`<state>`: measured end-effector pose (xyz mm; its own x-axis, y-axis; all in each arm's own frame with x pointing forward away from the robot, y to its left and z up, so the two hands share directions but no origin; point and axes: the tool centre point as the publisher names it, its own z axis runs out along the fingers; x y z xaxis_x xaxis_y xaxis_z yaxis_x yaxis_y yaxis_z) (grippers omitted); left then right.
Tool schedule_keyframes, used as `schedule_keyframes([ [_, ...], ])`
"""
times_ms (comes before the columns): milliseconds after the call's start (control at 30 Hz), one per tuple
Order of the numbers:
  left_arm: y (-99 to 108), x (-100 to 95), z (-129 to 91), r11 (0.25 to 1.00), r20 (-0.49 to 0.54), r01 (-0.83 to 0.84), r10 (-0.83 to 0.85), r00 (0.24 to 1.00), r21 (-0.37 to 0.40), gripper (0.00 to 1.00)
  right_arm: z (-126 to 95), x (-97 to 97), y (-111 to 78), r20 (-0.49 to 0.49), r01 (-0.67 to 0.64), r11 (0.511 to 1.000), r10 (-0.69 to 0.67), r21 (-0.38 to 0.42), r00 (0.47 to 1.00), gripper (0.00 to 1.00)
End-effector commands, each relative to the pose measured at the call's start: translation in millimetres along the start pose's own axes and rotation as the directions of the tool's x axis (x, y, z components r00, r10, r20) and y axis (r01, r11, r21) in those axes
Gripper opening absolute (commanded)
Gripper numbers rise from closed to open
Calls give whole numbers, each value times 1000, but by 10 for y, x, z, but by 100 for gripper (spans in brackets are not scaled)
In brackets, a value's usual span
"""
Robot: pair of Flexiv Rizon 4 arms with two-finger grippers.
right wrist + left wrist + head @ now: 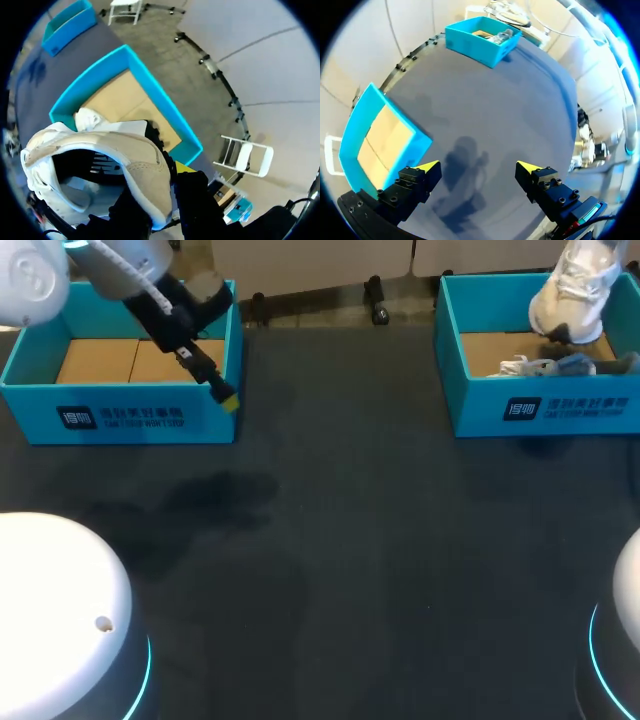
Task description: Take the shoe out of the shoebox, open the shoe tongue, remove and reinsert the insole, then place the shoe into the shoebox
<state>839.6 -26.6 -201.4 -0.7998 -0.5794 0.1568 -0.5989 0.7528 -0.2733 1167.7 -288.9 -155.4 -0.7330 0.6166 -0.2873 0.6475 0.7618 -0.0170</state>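
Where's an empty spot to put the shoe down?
The dark table between the left shoebox and right shoebox is bare, and so is the left shoebox's cardboard floor. The right shoebox is crowded: a pale item lies inside, and the white shoe hangs over it.

shoe (578, 290) above the right shoebox (470, 400); left shoebox (120, 420) well apart.
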Motion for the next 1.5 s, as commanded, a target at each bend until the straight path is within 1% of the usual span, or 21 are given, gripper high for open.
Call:
schedule_keyframes([
  [33, 42, 32, -53, 999, 21, 49, -49, 999, 14, 100, 5, 9, -29, 27, -90, 996, 90, -7, 996, 0],
  [133, 53, 19, -63, 997, 24, 72, -72, 997, 7, 100, 17, 10, -27, 35, -147, 989, 146, 5, 989, 0],
  [167, 58, 17, -67, 996, 34, 87, -87, 996, 2, 100, 16, 10, -32, 31, -162, 986, 161, 40, 986, 0],
  [367, 74, -36, -118, 977, 52, 209, -208, 977, -31, 100, 16, 10, -32, 31, -162, 986, 161, 40, 986, 0],
  [433, 88, -53, -142, 971, 65, 237, -235, 970, -31, 100, 16, 10, -32, 31, -162, 986, 161, 40, 986, 0],
  [500, 113, -60, -169, 973, 63, 230, -228, 972, -24, 100, 16, 10, -32, 31, -162, 986, 161, 40, 986, 0],
  [567, 132, -72, -177, 967, 90, 255, -252, 964, -27, 100, 16, 10, -32, 31, -162, 986, 161, 40, 986, 0],
  [633, 153, -85, -173, 952, 139, 305, -298, 945, -31, 100, 16, 10, -32, 31, -162, 986, 161, 40, 986, 0],
  [667, 163, -97, -164, 933, 166, 357, -347, 923, -35, 100, 16, 10, -32, 31, -162, 986, 161, 40, 986, 0],
  [767, 191, -127, -164, 903, 230, 430, -417, 879, -6, 100, 16, 10, -32, 31, -162, 986, 161, 40, 986, 0],
  [867, 208, -170, -172, 882, 220, 471, -458, 861, -4, 100, 16, 10, -32, 31, -162, 986, 161, 40, 986, 0],
  [933, 213, -202, -169, 869, 228, 495, -482, 846, 0, 100, 51, 17, -37, 20, -254, 967, 253, 33, 967, 0],
  [967, 215, -220, -168, 868, 223, 497, -484, 846, -6, 100, 80, 20, -42, 8, -310, 950, 310, 45, 951, 0],
  [1000, 215, -234, -164, 868, 227, 496, -480, 847, -14, 100, 100, 23, -46, 10, -348, 937, 348, 30, 938, 0],
  [1067, 215, -258, -154, 867, 231, 498, -482, 845, -13, 100, 137, 34, -57, 19, -429, 902, 428, 56, 903, 0],
  [1100, 217, -278, -155, 864, 232, 504, -487, 842, -14, 100, 142, 43, -55, 23, -465, 884, 464, 51, 886, 0],
  [1133, 220, -294, -157, 857, 241, 515, -498, 833, -7, 100, 155, 49, -66, 28, -498, 864, 497, 78, 867, 0],
  [1167, 222, -317, -161, 853, 239, 523, -506, 829, -9, 100, 165, 57, -61, 36, -527, 847, 526, 72, 850, 0],
  [1300, 235, -393, -175, 813, 250, 582, -564, 787, 2, 100, 198, 71, -98, 55, -628, 770, 627, 112, 777, 0],
  [1500, 268, -492, -168, 747, 254, 665, -646, 720, 16, 100, 253, 75, -107, 79, -733, 672, 729, 105, 680, 0],
])
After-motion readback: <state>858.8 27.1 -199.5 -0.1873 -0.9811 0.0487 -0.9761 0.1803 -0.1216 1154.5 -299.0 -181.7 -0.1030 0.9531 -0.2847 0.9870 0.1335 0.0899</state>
